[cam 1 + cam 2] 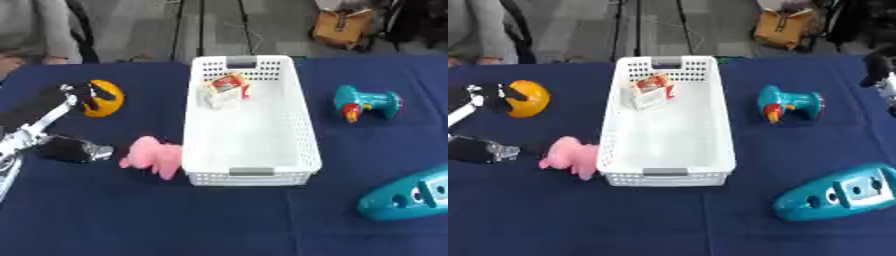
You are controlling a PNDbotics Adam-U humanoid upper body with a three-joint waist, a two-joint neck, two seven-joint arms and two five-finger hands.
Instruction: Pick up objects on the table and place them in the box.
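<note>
A white slotted box (pixel 297 125) stands mid-table with a small red and white carton (pixel 227 87) inside at its far end. My left hand (pixel 83 95) reaches in from the left, its black fingers curled over the left side of an orange round thing (pixel 109 100). A pink plush toy (pixel 153 156) lies against the box's near left corner. Right of the box lie a teal toy drill (pixel 366 102) and a large teal toy (pixel 407 195). Only a black part of my right hand (pixel 877 67) shows, at the right edge of the right eye view.
Another finger of my left hand, black and silver, is spread out over the dark blue cloth (pixel 219 220), just left of the plush. Beyond the table's far edge a brown bag (pixel 343 27) sits on the floor.
</note>
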